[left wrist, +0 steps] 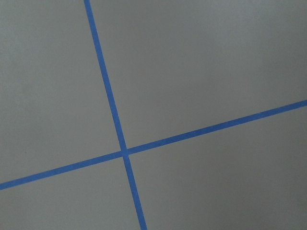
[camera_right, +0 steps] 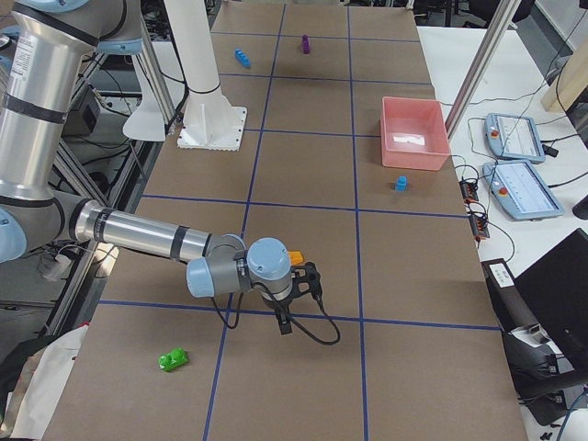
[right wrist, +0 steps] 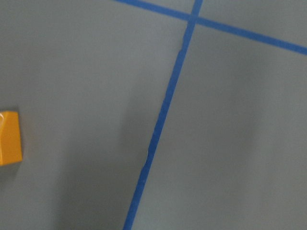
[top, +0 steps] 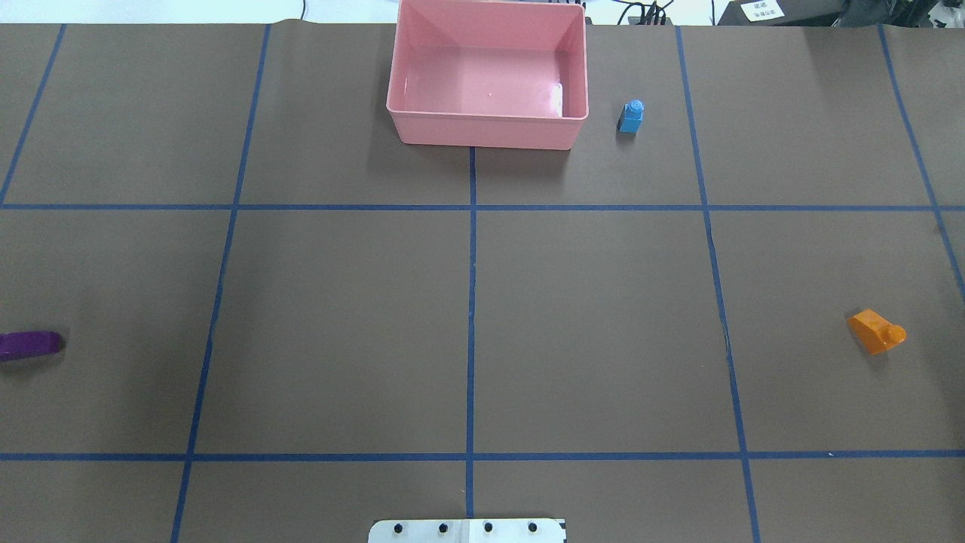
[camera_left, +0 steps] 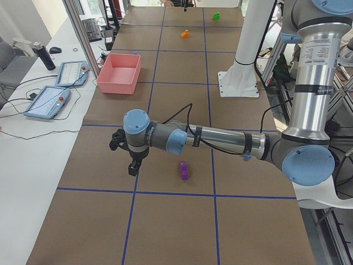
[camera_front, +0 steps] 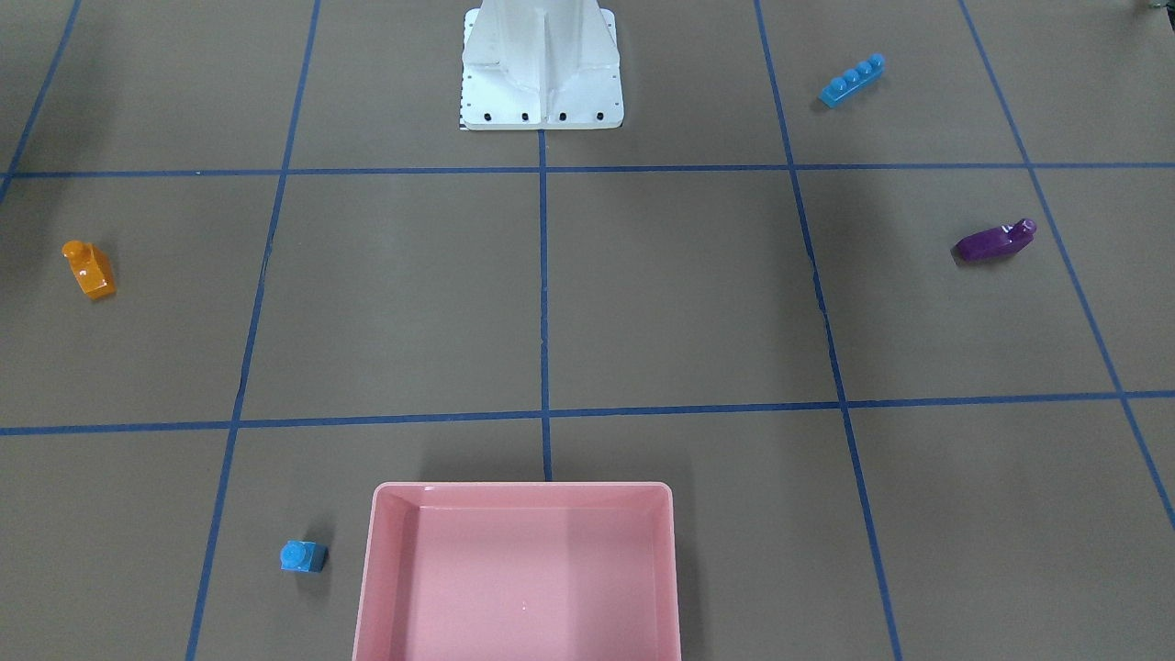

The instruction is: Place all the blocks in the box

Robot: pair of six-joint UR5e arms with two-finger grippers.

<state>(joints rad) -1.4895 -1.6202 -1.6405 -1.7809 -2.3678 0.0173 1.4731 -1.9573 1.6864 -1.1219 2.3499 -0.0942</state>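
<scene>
Right beside the pink box [top: 486,130], on its side toward the robot's right, the small light-blue cube [top: 632,117] sits on the brown table [top: 339,324], close to the box wall but not touching it. Farther from the box, beyond a full tape square and straight in line with it, stands the white robot base [top: 467,530]. A little farther again, well apart from the box toward the robot's right end, the orange block [top: 876,332] lies on the table. The right gripper [camera_right: 294,303] hangs close by it, and the right wrist view catches an orange corner at its left edge. That gripper shows only in a side view, but its fingers stand wide open and grasp nothing. About as far from the box on the opposite side, toward the robot's left end, lies the purple curved slope [top: 29,344]. The left gripper [camera_left: 131,164] points down over the table near it and apart from it. Its fingers too are seen only from the side, but they stand wide open and hold nothing. Its wrist camera shows brown table and crossing blue tape lines [left wrist: 122,152]. The long blue four-stud block [camera_front: 852,81] lies farther still from the box, level with the base on the robot's left side. Farthest from the box, past the orange block at the robot's right end, lies the green two-stud block [camera_right: 172,359].
</scene>
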